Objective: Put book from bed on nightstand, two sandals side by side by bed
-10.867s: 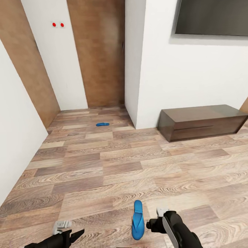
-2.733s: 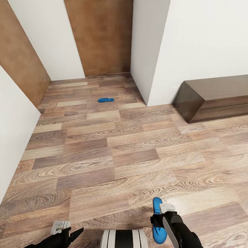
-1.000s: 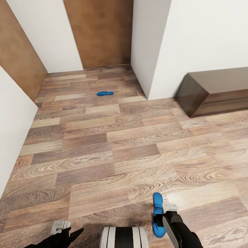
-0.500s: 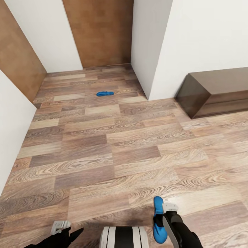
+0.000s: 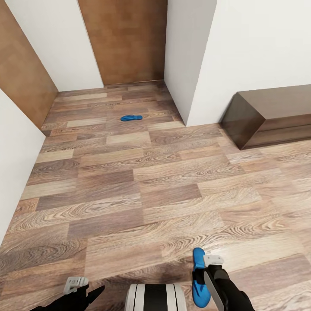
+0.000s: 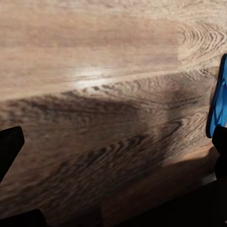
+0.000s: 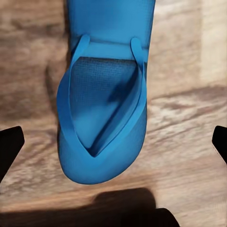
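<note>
One bright blue sandal lies flat on the wood-plank floor just in front of my base. My right gripper hovers over it, open. In the right wrist view the sandal fills the middle with its straps up, and the right gripper has its fingertips far apart on either side, not touching it. The second blue sandal lies far off near the brown door. My left gripper is low at the left, and the left gripper is open over bare floor. The sandal shows at that view's edge. Bed, book and nightstand are out of view.
A long low dark brown cabinet stands against the white wall at the right. A white wall corner juts out beside a brown door. Another white wall runs along the left. My base shows at the bottom.
Over the last second almost nothing moved. Since the earliest frame the camera has advanced and tilted down, and my right gripper has come over the near sandal.
</note>
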You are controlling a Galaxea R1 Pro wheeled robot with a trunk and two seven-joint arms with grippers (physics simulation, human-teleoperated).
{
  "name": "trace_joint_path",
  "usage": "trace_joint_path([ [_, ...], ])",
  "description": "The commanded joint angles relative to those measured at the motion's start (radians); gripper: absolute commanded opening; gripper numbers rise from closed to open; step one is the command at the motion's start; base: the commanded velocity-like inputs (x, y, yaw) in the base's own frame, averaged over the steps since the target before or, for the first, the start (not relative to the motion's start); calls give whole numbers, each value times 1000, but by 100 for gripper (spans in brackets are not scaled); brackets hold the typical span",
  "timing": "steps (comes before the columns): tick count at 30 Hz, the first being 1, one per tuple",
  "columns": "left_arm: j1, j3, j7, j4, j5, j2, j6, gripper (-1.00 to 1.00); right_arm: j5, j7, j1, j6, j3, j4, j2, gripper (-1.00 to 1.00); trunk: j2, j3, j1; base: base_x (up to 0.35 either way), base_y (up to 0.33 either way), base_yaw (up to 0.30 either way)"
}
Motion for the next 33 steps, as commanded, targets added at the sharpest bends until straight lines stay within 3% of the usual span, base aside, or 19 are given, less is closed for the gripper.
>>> trace_joint_path([
  [1, 0, 1, -1, 0, 8, 0, 9, 100, -9, -8, 0, 4, 3, -1, -1, 100, 0, -1, 0, 36, 0, 0],
  [19, 0, -2, -1, 0, 6, 0, 9, 100, -9, -8, 0, 4, 3, -1, -1, 100, 0, -1, 0, 24, 0, 0],
  [33, 0, -2, -1, 0, 6, 0, 10, 100, -9, -8, 0, 3, 3, -1, -1, 100, -4, -55, 6, 0, 0, 0],
])
